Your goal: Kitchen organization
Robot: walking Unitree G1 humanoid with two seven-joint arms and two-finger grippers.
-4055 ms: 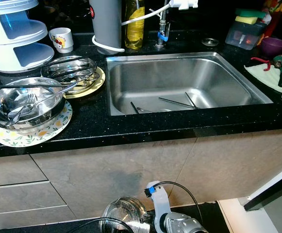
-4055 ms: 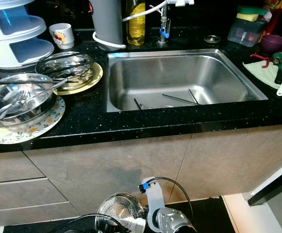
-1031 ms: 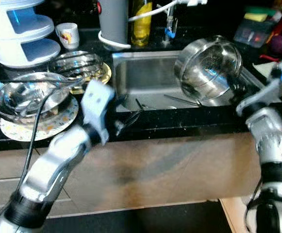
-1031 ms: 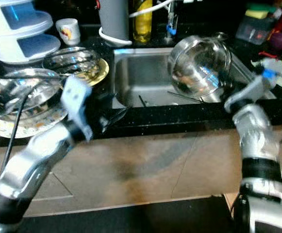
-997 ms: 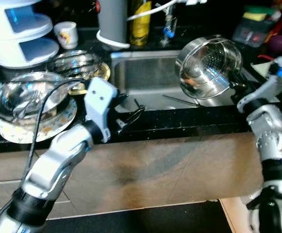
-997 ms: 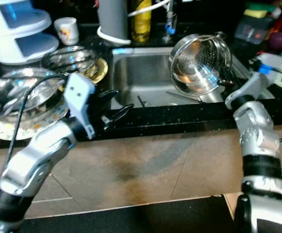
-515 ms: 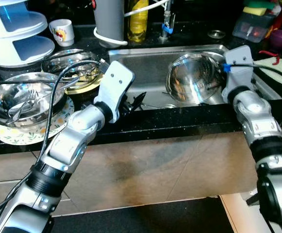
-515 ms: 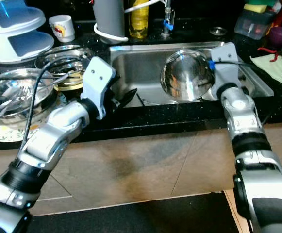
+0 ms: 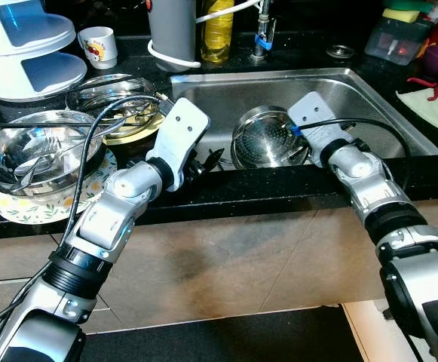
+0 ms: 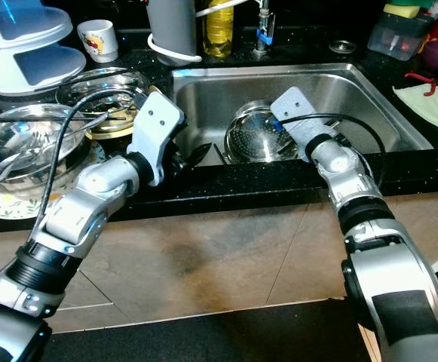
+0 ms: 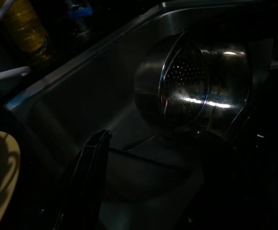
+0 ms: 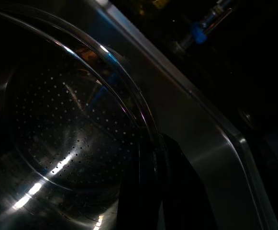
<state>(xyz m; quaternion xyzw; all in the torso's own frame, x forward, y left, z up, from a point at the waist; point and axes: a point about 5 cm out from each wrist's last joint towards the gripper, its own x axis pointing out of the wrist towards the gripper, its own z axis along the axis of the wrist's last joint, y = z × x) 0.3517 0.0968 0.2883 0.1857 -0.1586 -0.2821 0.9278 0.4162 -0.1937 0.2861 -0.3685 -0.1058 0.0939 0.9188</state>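
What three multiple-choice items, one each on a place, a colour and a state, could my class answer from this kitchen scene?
1. Where is the perforated steel colander?
A. in the sink
B. on the floor
C. on the white tiered rack

2. What colour is the liquid in the bottle behind the sink?
A. red
B. yellow
C. blue

3. What is the right tool doing?
A. hanging idle
B. gripping the colander's rim
C. holding a mug

Answers: 1 A, it lies tilted in the basin. 2 B, the bottle shows yellow. 3 B, the right wrist view shows a finger closed over the rim.
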